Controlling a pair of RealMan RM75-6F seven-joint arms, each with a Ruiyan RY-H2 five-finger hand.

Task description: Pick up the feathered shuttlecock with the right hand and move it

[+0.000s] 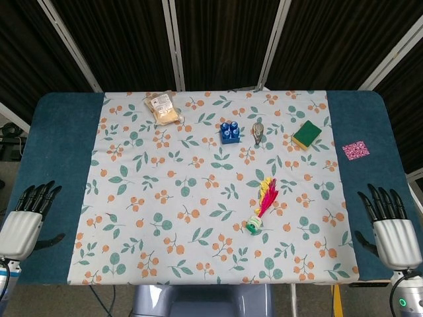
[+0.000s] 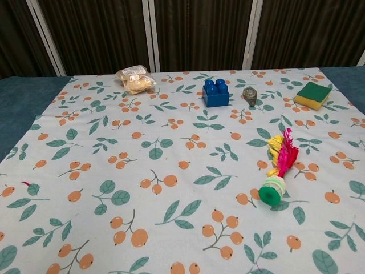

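The red-and-yellow feathered shuttlecock with a green base [image 1: 261,208] lies on the leaf-and-berry printed cloth [image 1: 165,198], right of centre. The right hand [image 1: 386,228] hangs at the table's near-right edge, fingers apparently spread, well apart from it. The left hand [image 1: 26,221] is spread likewise.

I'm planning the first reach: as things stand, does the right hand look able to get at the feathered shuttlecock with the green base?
Probably yes. The right hand is open over the table's right edge, and the feathered shuttlecock with the green base lies alone on the floral cloth, with only bare cloth between them.
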